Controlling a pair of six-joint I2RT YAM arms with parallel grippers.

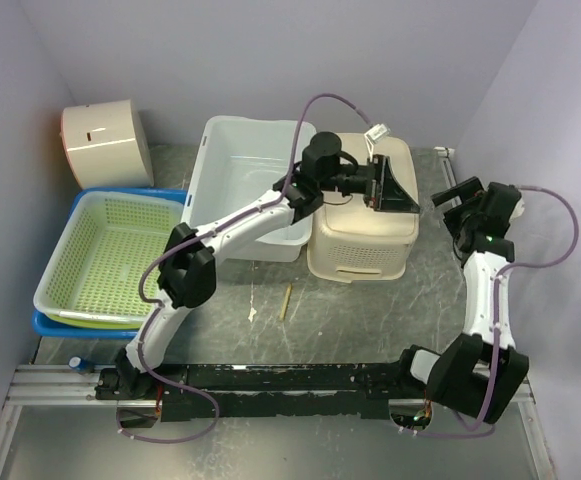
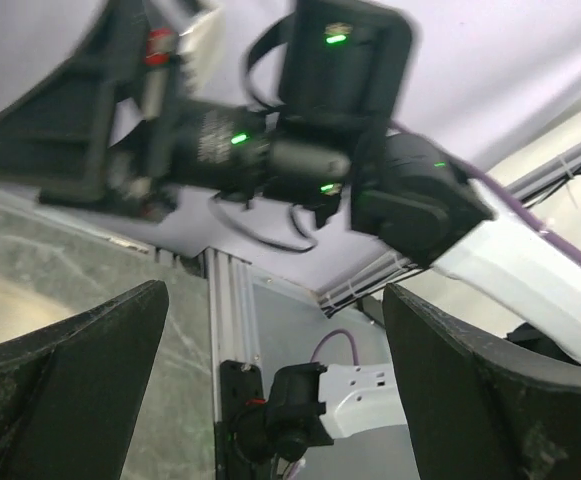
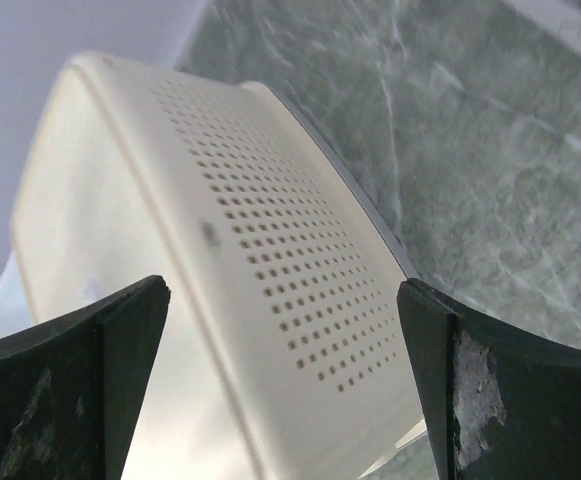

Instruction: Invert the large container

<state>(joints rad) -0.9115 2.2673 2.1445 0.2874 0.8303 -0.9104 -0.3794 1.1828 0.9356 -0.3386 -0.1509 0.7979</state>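
Right under the left pincer (image 1: 402,185) sits the big cream container (image 1: 360,245). It looks bottom-up on the tabletop (image 1: 390,320) already, with the perforated walls running down to the rim. The left pincer is spread wide, holding nothing. The right pincer (image 3: 280,290) is just off the container's side, also wide, no grip on it. So I'd call the flip pretty much done. Next move is probably just pulling both arms clear without nudging it. Behind the left pincer's wrist the white tub (image 1: 232,160) looks empty, and well past that the green basket (image 1: 100,250) sits empty in a blue tray (image 1: 55,325).
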